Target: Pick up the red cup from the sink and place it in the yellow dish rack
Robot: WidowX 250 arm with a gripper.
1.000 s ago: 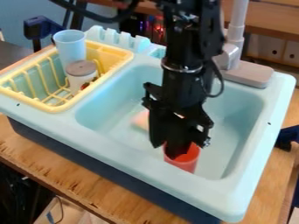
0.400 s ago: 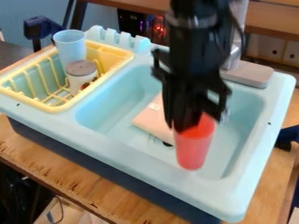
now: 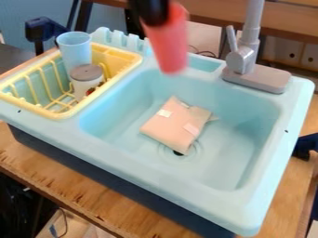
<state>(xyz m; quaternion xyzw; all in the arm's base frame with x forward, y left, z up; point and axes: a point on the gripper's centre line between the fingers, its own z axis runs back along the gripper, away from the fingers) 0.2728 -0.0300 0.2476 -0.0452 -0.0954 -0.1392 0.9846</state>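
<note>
Gripping the red cup [image 3: 169, 44] from above, I hold it with my gripper [image 3: 154, 21] above the sink's [image 3: 248, 204] back edge, between the yellow rack [image 3: 127, 56] and the faucet [image 3: 242, 58].

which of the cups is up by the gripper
The red cup, at the gripper above the sink's back edge; the blue cup stands in the yellow rack.

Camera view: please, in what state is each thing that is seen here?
Red cup, held up, slightly tilted.
Gripper, holding the red cup.
Blue cup, upright in the rack.
Jar, upright, grey lid on.
Yellow rack, holding blue cup and jar.
Pink bundle, folded, partly over the drain.
Faucet lever, raised.
</note>
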